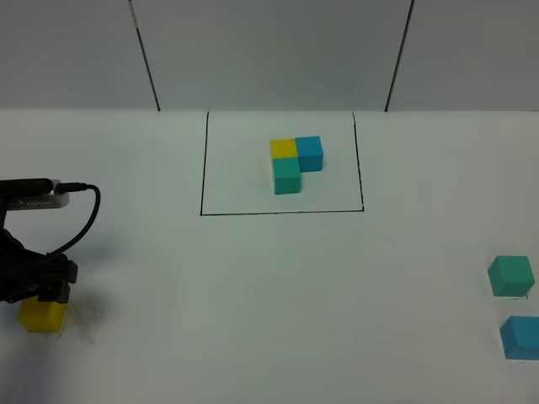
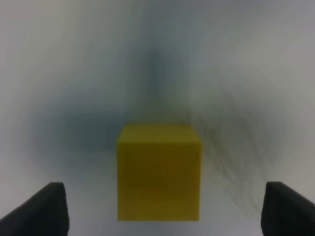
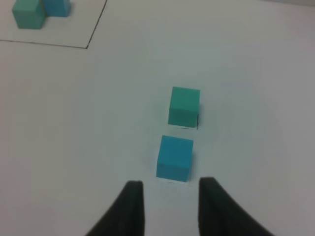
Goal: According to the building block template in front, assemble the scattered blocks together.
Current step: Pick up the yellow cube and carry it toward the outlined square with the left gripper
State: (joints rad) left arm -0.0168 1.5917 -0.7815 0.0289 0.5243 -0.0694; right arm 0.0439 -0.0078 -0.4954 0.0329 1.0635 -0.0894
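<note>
**Left gripper over the yellow cube, right one short of the blue**

On my left wrist feed the yellow cube (image 2: pixel 158 172) sits squarely between the fingers of the left gripper (image 2: pixel 168 212). The fingers are spread wide, with a gap to the cube on each side. From the high camera that cube lies at the near left of the table (image 1: pixel 253 286), and the left arm is bent low over it, its cable (image 1: pixel 84 220) looping back.

The right gripper (image 3: pixel 170 183) has its fingers parted and holds nothing. The blue cube (image 3: pixel 174 158) lies just ahead of the tips, and the teal cube (image 3: pixel 184 106) is just beyond it, the two not touching. Both sit at the far right edge of the high view.

The template (image 1: pixel 295 164) stands inside its black frame (image 1: pixel 282 213) at the middle back of the white table. Behind it is a pale panelled wall (image 1: pixel 269 50) with dark seams.
</note>
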